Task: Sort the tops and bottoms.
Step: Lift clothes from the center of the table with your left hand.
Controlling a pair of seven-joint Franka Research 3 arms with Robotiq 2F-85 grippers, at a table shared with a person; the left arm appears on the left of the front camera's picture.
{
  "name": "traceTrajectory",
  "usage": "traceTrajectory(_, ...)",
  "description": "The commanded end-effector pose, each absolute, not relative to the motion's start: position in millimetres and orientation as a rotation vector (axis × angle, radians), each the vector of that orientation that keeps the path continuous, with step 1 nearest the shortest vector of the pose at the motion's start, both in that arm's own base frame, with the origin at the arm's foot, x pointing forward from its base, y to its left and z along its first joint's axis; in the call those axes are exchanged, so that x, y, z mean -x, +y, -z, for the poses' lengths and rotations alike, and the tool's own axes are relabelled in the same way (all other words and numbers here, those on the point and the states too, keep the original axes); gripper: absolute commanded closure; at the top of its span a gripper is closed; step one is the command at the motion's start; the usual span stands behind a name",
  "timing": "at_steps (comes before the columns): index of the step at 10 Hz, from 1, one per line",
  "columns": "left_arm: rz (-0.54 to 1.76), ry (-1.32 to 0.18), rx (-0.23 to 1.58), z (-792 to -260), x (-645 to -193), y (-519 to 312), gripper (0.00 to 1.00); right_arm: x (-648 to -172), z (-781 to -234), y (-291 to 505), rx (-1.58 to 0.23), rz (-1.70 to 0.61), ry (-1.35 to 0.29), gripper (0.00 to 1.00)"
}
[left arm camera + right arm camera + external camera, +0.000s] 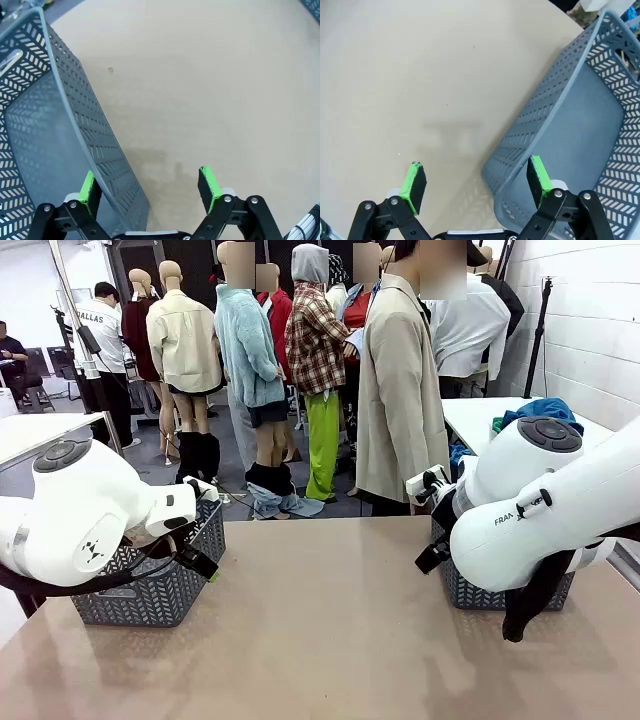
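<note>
Front cam, fixed btwn the arms, looks level across the table (pixel 320 640) at a person (pixel 400 390) on the far side. Left wrist cam looks steeply down, close on the left basket (pixel 95 145) & tabletop; right wrist cam likewise over the right basket (pixel 555 115). Front view shares both baskets w/ the wrist cams

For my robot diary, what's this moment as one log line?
left gripper: open, at left basket rim | right gripper: open, at right basket rim | held: nothing
</note>
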State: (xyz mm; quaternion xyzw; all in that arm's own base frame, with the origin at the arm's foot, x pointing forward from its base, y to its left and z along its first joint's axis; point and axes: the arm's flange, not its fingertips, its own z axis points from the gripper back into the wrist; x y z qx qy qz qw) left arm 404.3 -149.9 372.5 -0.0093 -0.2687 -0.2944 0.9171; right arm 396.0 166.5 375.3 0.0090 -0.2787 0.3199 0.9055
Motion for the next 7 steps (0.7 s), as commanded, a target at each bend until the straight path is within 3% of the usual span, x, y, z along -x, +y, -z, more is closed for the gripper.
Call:
traceTrajectory(1, 0.606, -0.553, 0.019, -372.6, -404.3, -150.0, 0.00, -396.0, -375.3, 166.5, -0.019, -0.661, -0.576, 0.00)
traceTrajectory(7, 0.606, -0.553, 0.019, -372.6, -404.3, -150.0, 0.00, -396.0, -375.3, 166.5, -0.019, -0.661, -0.576, 0.00)
